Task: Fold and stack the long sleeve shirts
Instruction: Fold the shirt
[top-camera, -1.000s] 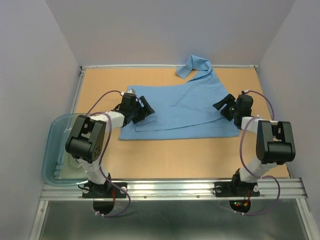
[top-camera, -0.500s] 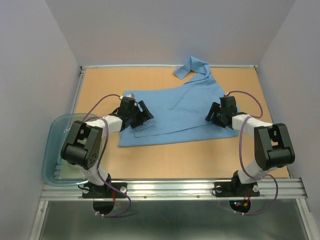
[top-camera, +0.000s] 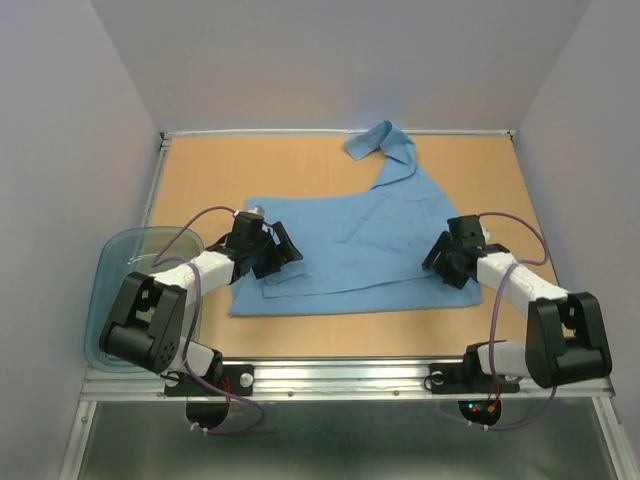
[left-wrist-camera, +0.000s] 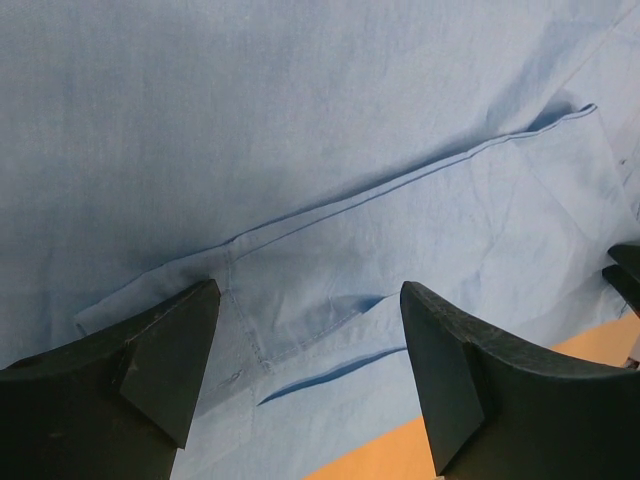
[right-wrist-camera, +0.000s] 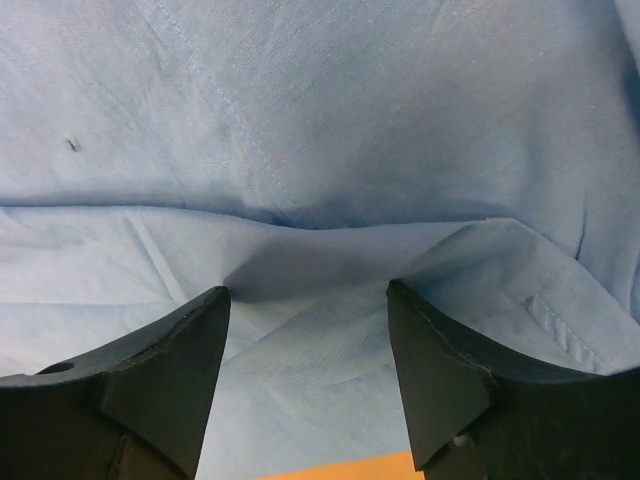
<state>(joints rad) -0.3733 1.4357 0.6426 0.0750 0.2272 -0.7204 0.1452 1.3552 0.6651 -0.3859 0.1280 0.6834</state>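
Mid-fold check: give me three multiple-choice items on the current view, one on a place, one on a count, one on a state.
1. Where is the clear tub? A) by the table's left near corner B) far right corner C) far middle edge
2. How many shirts show? A) three B) one C) two
3. The left hand is: A) shut on a sleeve B) shut, empty C) open above the cloth
Answers: A, it sits near left; B, one light blue garment lies spread; C, its fingers stand wide apart.
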